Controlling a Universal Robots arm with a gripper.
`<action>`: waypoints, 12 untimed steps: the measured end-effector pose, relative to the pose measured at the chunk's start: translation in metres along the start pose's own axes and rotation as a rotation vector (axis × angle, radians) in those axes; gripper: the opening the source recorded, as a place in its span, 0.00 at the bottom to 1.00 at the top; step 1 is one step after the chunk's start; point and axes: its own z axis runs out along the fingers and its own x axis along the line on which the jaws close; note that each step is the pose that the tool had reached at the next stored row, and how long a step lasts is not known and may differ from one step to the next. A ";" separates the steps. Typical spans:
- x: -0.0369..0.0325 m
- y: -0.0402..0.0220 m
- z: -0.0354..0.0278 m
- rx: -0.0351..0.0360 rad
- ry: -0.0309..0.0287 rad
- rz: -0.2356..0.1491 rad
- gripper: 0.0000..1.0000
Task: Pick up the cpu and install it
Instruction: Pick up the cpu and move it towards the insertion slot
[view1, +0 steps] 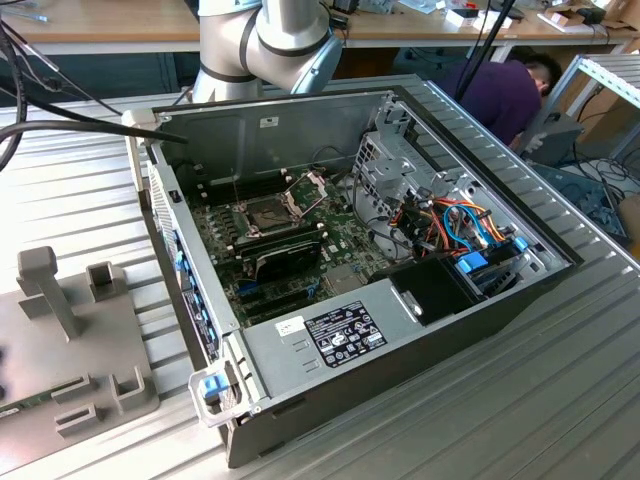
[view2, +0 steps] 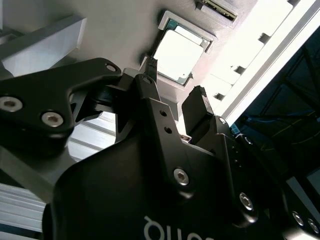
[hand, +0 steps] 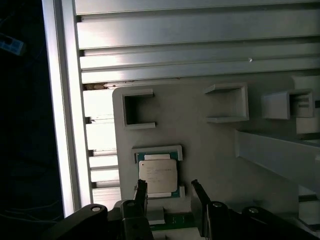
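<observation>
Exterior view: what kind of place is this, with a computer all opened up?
Probably a robotics lab or workshop. A robot arm stands at the far side of an open computer case on a ridged aluminium table, and long workbenches run along the back.

the cpu (hand: 157, 175) is a small flat square chip with a dull silvery metal top and a thin green edge showing around it. faint print marks the top, too small to make out. it lies flat, metal side up, seated squarely in a shallow framed pocket (hand: 157, 150) on a pale grey holder plate (hand: 210, 150). in both wrist views it sits just beyond the tips of the gripper (hand: 169, 192), in line with the gap between the jaws, which stand spread apart, one near each of its side edges. whether they touch it cannot be told.
</observation>
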 end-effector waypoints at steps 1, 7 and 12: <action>0.0000 0.0000 0.0003 0.0000 0.0000 0.000 0.48; 0.0001 0.0001 0.0058 -0.0001 0.0000 0.000 0.48; 0.0004 0.0004 0.0185 0.0000 0.0001 0.000 0.48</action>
